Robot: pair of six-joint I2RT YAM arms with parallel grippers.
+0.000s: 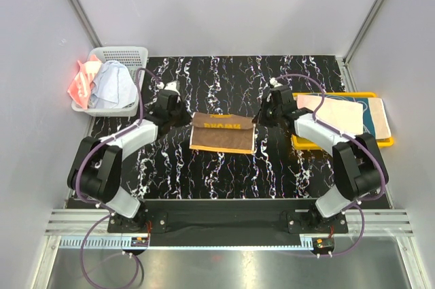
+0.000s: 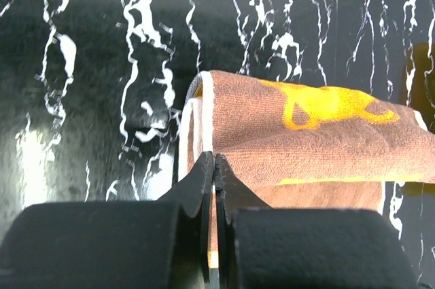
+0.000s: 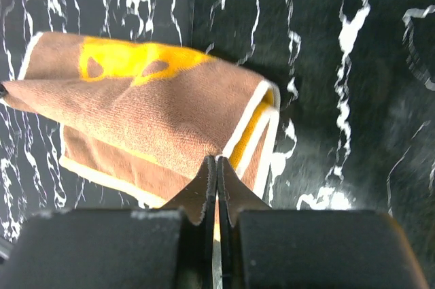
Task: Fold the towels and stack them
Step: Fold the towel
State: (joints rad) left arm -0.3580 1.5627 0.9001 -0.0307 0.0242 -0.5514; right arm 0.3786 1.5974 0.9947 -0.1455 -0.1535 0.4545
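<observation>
Item: brown-and-yellow towel [image 1: 222,132], folded into a flat oblong, yellow print on the upper face.
Location: middle of the black, white-veined surface [image 1: 204,173], between my two hands.
Long axis: runs left to right across the surface, with one short end towards each hand.
Edges: yellow border along the near long side; stacked layers show at both short ends.
Left hand [image 2: 214,160]: fingers pressed together on the towel's left end, with a sliver of cloth showing between them; the top layer arches up off the surface there.
Right hand [image 3: 217,161]: fingers pressed together on the towel's right end, pinching the cream-edged corner; the cloth rises towards the tips.
Right of item: yellow tray [image 1: 340,145] just beyond my right hand, holding a pale peach towel [image 1: 340,112] laid over a teal towel [image 1: 374,115], both flat.
Left of item: white mesh basket [image 1: 119,51] at the far left corner, well apart from the brown-and-yellow towel, holding a crumpled light blue towel [image 1: 112,85] and a coral pink towel [image 1: 83,81] that hangs over its left rim.
</observation>
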